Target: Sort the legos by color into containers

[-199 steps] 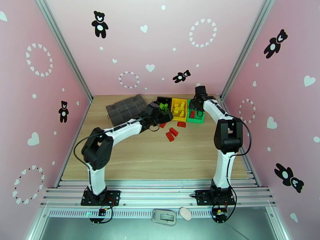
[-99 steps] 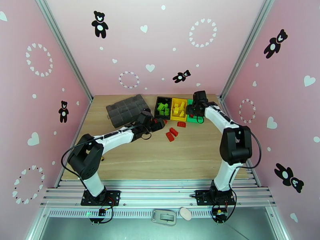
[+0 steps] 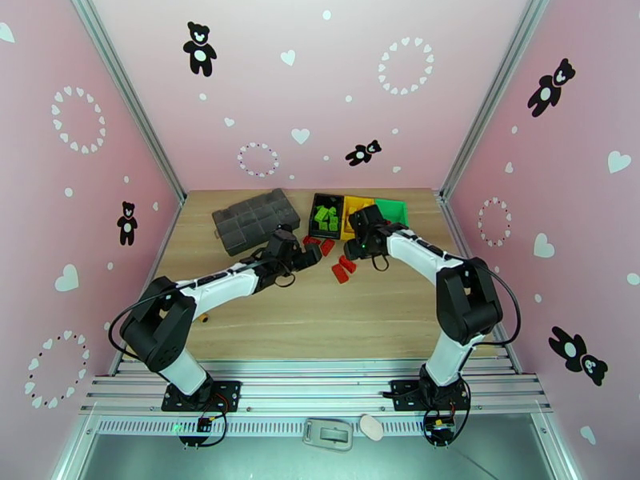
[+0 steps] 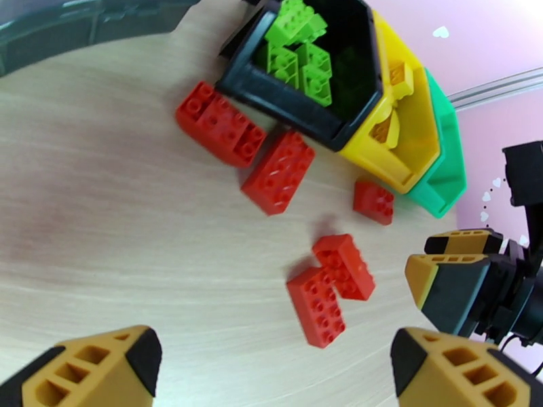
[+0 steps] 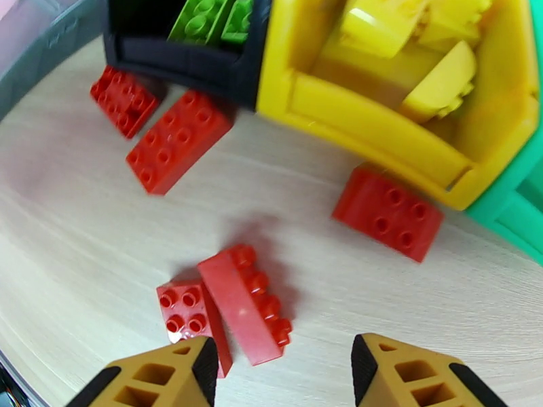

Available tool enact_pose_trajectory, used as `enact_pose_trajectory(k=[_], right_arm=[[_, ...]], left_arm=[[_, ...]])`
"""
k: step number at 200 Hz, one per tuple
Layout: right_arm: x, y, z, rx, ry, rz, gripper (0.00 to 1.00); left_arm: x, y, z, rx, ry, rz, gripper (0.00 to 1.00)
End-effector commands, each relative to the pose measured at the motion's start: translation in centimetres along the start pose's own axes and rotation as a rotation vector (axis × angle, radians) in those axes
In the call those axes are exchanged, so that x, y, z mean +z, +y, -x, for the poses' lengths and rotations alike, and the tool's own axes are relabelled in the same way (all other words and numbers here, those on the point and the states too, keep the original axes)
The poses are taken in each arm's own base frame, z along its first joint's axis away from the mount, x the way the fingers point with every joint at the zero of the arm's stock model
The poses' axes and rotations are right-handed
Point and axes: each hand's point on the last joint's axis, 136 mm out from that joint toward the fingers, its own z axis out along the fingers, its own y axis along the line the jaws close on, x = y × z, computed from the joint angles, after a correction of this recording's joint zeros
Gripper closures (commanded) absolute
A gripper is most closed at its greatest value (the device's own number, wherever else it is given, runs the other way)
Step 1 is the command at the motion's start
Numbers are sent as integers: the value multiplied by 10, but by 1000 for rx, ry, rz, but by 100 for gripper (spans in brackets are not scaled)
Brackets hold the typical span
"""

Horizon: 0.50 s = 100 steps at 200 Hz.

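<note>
Table (image 3: 320, 330): wooden, bearing it all.
Organizer (image 3: 254, 219): at 9 o'clock of the bins.
Bins (image 4: 278, 103): black holds green legos (image 4: 298, 49), yellow holds yellow legos (image 5: 407, 35).
Left gripper (image 4: 271, 367): spread wide, empty, at 9 o'clock of the red legos.
Right gripper (image 5: 282, 371): spread, empty, close over a touching red pair.
Red legos (image 4: 278, 171): five loose, at 6 o'clock of the bins.

Glossy plastic legos (image 5: 178, 139) (tbl (image 5: 81, 232): matt wood).

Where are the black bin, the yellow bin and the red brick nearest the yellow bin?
black bin (image 4: 285, 104): left wrist view, on its near outer wall.
yellow bin (image 5: 366, 123): right wrist view, on its front wall.
red brick (image 5: 388, 213): right wrist view, on its studded top.
</note>
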Motion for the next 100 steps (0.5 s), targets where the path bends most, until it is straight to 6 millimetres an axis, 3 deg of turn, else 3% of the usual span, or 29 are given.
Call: enact_pose_trajectory(k=[1, 100], right_arm=[[15, 2, -16, -27, 53, -8, 45], [51, 6, -34, -25, 123, 12, 50]], left_arm=[[-10, -4, 9, -19, -40, -28, 5], [-12, 4, 2, -23, -34, -17, 5]])
